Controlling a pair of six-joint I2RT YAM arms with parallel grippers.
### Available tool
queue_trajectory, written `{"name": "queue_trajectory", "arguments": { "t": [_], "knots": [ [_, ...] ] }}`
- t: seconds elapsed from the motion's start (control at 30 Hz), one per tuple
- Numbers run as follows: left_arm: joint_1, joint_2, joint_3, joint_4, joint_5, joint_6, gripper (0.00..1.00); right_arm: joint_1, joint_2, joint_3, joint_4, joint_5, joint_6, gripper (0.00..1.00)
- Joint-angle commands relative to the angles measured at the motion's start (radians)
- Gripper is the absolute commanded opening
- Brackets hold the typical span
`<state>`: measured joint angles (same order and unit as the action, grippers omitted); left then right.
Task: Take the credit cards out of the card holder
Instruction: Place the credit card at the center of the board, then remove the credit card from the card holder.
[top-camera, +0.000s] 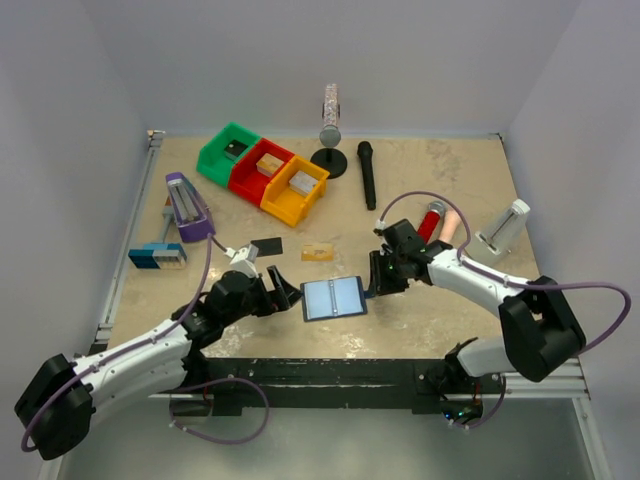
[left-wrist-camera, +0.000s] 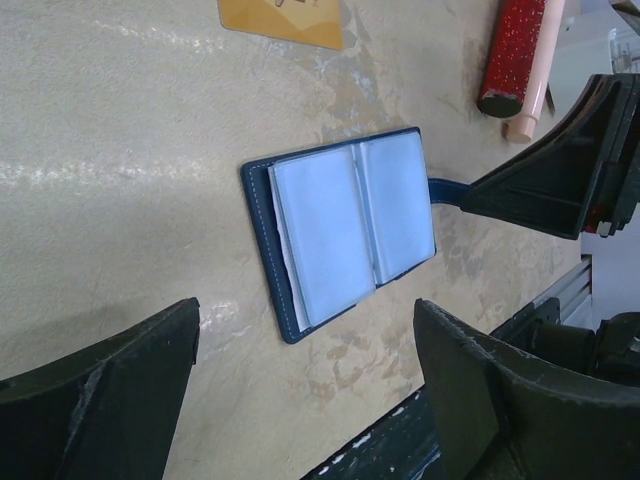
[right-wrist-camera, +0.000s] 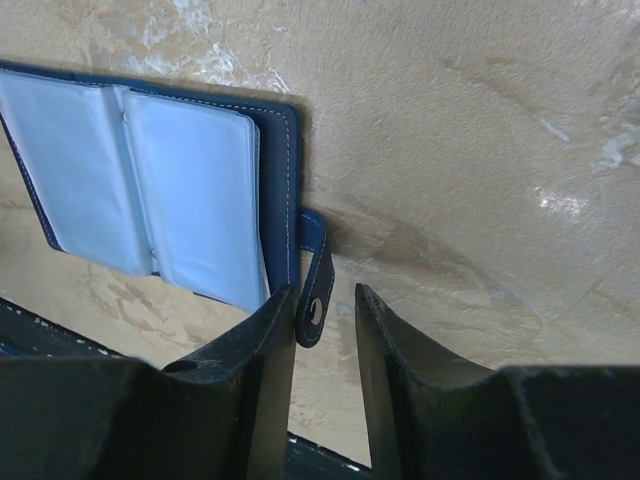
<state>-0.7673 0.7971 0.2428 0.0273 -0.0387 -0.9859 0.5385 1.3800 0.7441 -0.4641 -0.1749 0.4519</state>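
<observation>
The card holder lies open and flat near the table's front edge, its light blue-grey pockets facing up. A black credit card and a tan-gold credit card lie on the table behind it; the tan-gold card also shows in the left wrist view. My left gripper hangs open just left of the holder, touching nothing. My right gripper is at the holder's right edge. The snap tab stands between its fingers, against one finger with a gap to the other.
Green, red and yellow bins stand at the back left. A purple stapler-like block and a blue-and-grey block lie left. A black microphone, a red glitter tube and a white stand sit right.
</observation>
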Motion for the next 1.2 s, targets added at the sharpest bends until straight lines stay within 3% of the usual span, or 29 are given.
{"name": "queue_trajectory", "arguments": {
  "t": [0.0, 0.2, 0.43, 1.17],
  "knots": [
    [-0.003, 0.033, 0.027, 0.088, 0.034, 0.000, 0.91, 0.006, -0.010, 0.009, 0.010, -0.003, 0.034, 0.31],
    [-0.003, 0.062, 0.026, 0.115, 0.074, 0.024, 0.89, 0.046, -0.033, -0.029, 0.024, -0.006, 0.068, 0.00],
    [-0.003, 0.076, 0.030, 0.154, 0.091, 0.047, 0.88, 0.090, -0.055, -0.083, 0.074, -0.037, 0.128, 0.00],
    [-0.003, 0.326, 0.078, 0.286, 0.157, 0.089, 0.79, 0.090, -0.047, -0.089, 0.114, -0.084, 0.148, 0.00]
  ]
}}
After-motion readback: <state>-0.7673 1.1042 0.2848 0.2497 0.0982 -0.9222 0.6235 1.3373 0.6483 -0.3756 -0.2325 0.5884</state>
